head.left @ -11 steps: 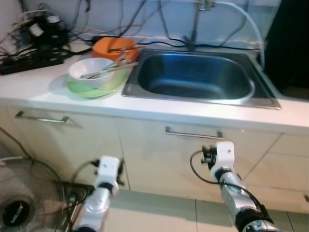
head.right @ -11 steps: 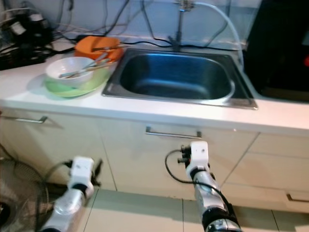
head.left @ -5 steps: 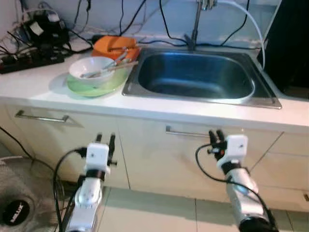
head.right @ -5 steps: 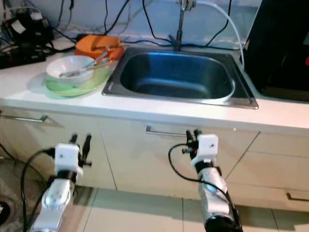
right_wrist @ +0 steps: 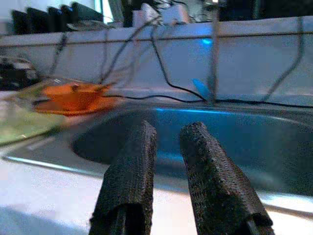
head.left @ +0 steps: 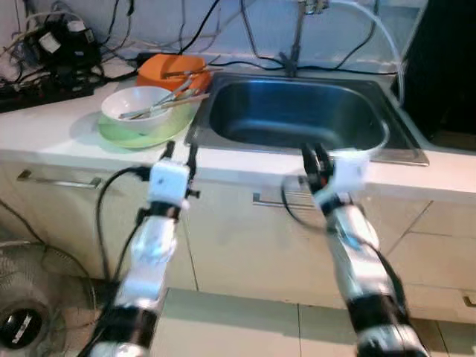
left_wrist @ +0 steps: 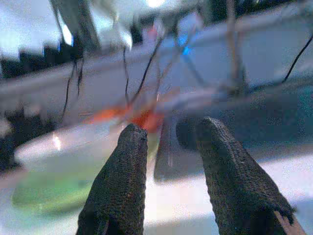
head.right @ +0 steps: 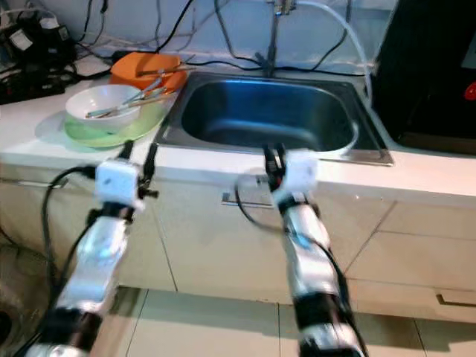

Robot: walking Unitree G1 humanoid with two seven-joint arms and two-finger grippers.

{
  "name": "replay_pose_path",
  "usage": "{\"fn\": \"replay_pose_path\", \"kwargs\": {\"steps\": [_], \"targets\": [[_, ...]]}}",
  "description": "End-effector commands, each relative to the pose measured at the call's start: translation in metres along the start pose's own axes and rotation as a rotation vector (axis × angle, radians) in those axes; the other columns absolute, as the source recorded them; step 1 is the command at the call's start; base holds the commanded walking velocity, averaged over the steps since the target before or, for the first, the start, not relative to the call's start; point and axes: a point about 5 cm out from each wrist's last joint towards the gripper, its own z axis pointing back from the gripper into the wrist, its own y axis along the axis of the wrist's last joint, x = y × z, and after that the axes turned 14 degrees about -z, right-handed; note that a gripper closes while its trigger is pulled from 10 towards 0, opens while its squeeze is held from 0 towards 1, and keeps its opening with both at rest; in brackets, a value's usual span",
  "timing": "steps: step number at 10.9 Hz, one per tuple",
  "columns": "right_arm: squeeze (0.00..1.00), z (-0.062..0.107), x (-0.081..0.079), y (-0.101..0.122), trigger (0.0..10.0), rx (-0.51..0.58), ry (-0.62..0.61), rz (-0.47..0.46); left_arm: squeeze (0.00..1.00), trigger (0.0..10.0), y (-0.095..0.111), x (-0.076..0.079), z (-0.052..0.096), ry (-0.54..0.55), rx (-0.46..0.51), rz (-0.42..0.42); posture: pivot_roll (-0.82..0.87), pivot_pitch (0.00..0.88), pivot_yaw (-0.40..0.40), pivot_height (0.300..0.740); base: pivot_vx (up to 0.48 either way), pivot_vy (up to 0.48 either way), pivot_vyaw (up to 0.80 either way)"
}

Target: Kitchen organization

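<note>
A white bowl (head.left: 140,103) holding chopsticks (head.left: 165,106) sits on a green plate (head.left: 141,132) on the white counter, left of the steel sink (head.left: 297,115). Behind it stands an orange bowl (head.left: 175,72) with utensils in it. My left gripper (head.left: 179,151) is raised at the counter's front edge, just in front of the green plate, open and empty; the left wrist view shows the counter and the sink's left corner between its fingers (left_wrist: 129,147). My right gripper (head.left: 313,153) is at the sink's front rim, narrowly open and empty, pointing over the basin (right_wrist: 234,142).
A power strip and tangled cables (head.left: 52,52) lie at the back left. A faucet (head.left: 301,30) with a white hose (head.left: 387,44) rises behind the sink. A dark appliance (head.left: 446,67) stands at the right. Drawer handles (head.left: 56,181) run below the counter; a fan (head.left: 22,320) stands on the floor.
Both arms have risen from cabinet-front height to the counter's edge, with the fingers now pointing over the counter and the sink. The bowls have not moved.
</note>
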Motion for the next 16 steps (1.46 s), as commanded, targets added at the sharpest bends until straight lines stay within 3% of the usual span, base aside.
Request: {"fn": "replay_pose_path", "kwargs": {"steps": [1, 3, 4, 7, 16], "targets": [[0.00, -0.002, -0.004, -0.008, 10.0, -0.045, -0.004, -0.025, 0.00, 10.0, 0.004, 0.004, -0.008, -0.004, -0.026, -0.013, 0.13, 0.000, -0.010, 0.740, 0.000, 0.000, 0.00], [0.00, -0.012, -0.023, -0.010, 10.0, -0.073, 0.039, -0.040, 0.00, 10.0, 0.017, 0.019, -0.016, -0.045, 0.007, 0.043, 0.14, 0.000, -0.015, 0.740, 0.000, 0.000, 0.00], [0.00, -0.013, -0.026, -0.013, 10.0, -0.088, 0.042, -0.052, 0.00, 10.0, 0.025, 0.025, -0.011, -0.070, 0.048, 0.033, 0.14, 0.000, -0.010, 0.740, 0.000, 0.000, 0.78], [0.00, -0.013, -0.027, -0.014, 10.0, -0.095, 0.039, -0.088, 0.00, 10.0, 0.026, 0.019, -0.013, -0.078, 0.039, 0.041, 0.14, 0.000, -0.006, 0.740, 0.082, 0.000, 0.26], [0.00, -0.016, -0.028, -0.015, 10.0, -0.095, 0.022, -0.123, 0.00, 10.0, 0.023, 0.017, -0.012, -0.116, 0.029, 0.048, 0.16, 0.000, -0.004, 0.740, 0.363, 0.000, -0.09]]}}
